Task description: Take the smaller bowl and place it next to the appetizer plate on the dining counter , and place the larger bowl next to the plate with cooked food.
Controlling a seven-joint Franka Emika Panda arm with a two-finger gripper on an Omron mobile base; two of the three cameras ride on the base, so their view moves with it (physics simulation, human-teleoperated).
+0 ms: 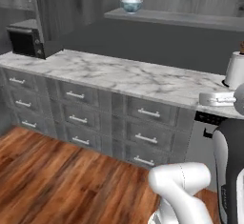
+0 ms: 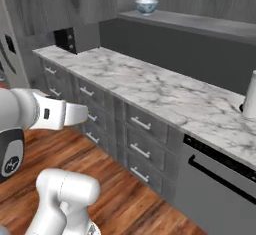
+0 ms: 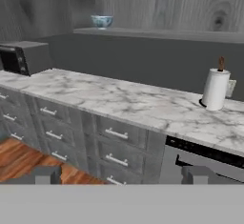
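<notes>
The smaller bowl [image 1: 131, 5] [image 2: 146, 6] [image 3: 102, 21], white with a blue pattern, stands upright on a grey wall shelf [image 1: 181, 19] [image 3: 157, 35] above the back counter. My gripper [image 3: 121, 175] is open, with its two dark fingertips [image 3: 47, 174] far apart at the bottom of the hand view and nothing between them. It is well short of the bowl, out in front of the drawers and below shelf height. The larger bowl, the appetizer plate, the plate with cooked food and the dining counter are out of view.
A marble counter [image 1: 119, 75] [image 2: 165, 91] with grey drawers runs under the shelf. A black microwave [image 1: 24, 39] [image 3: 21, 58] sits at its left end, a paper towel roll [image 3: 215, 89] [image 1: 236, 69] towards the right. Below is a wooden floor [image 1: 57, 180].
</notes>
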